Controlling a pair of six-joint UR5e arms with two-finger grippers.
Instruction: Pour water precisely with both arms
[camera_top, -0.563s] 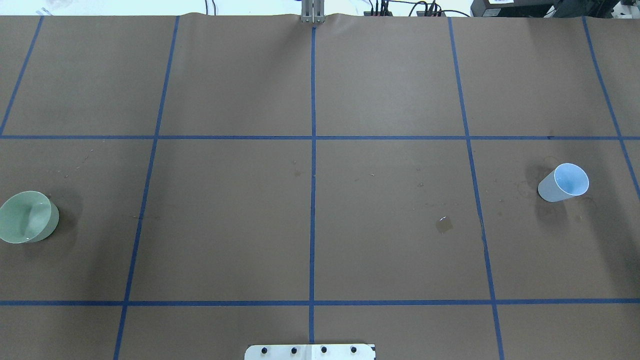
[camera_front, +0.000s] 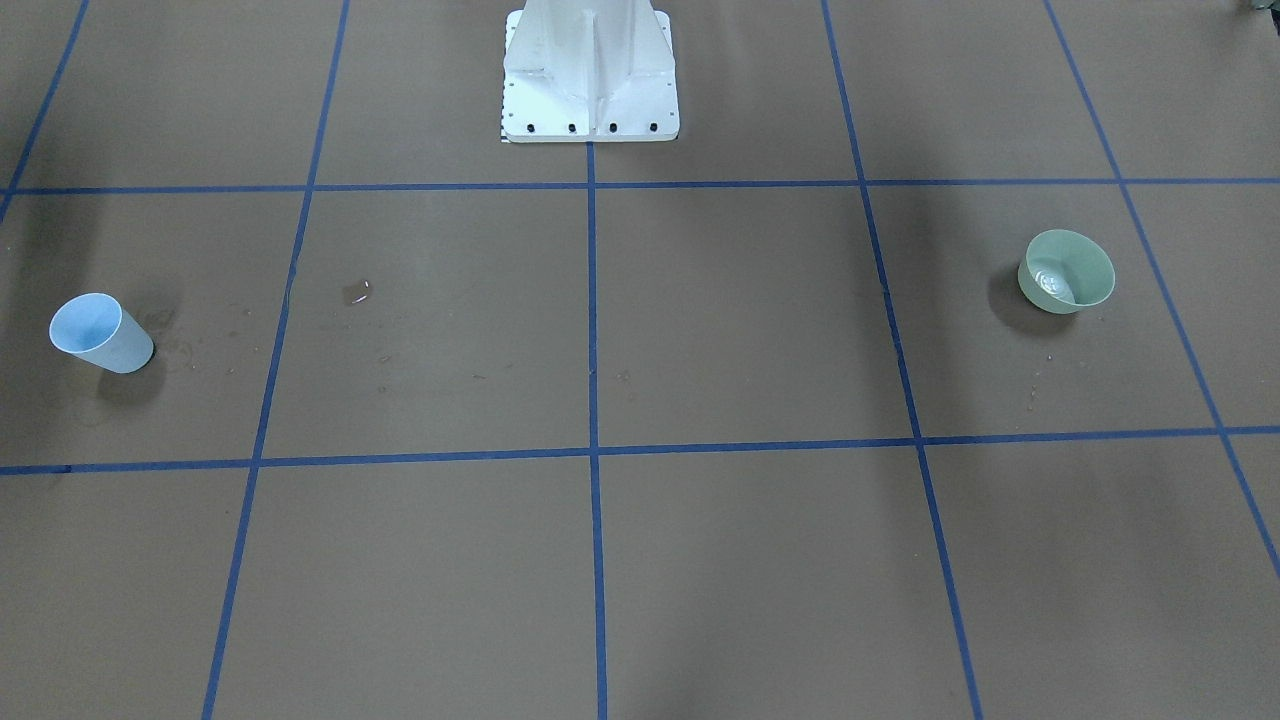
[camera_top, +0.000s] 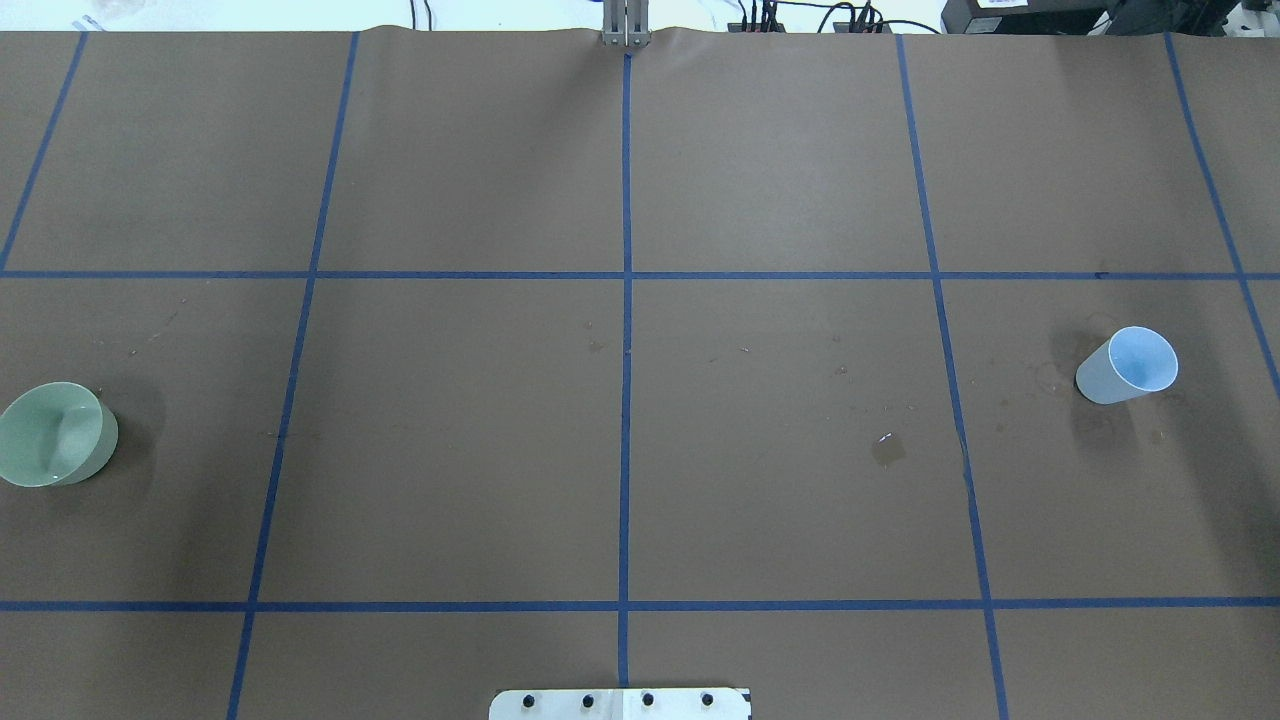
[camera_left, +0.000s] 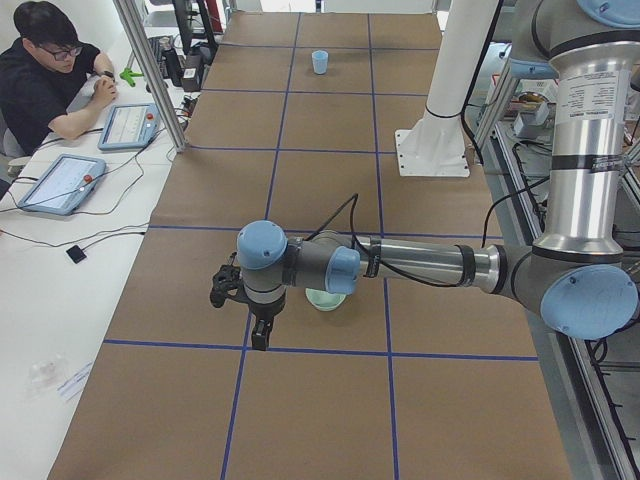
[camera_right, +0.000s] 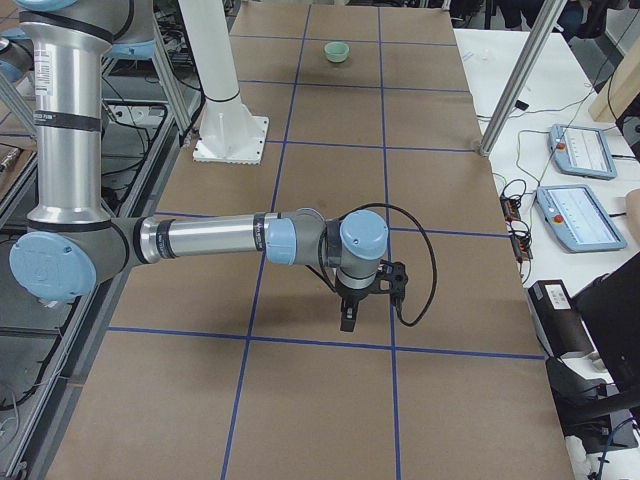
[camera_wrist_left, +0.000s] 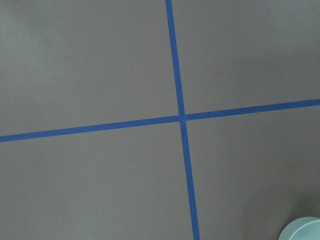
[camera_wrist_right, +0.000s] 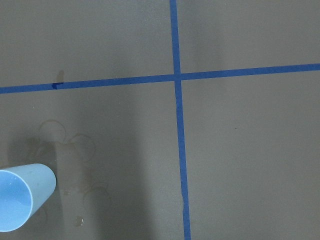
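No wording can be read anywhere in these views. A white label (camera_left: 588, 95) with dark print sits on the upright tube of the left arm (camera_left: 420, 262). A like sticker (camera_right: 48, 70) sits on the upright tube of the right arm (camera_right: 210, 238). The print on both is too small to make out. The tablets (camera_left: 60, 183) on the side desk show only blurred panels.
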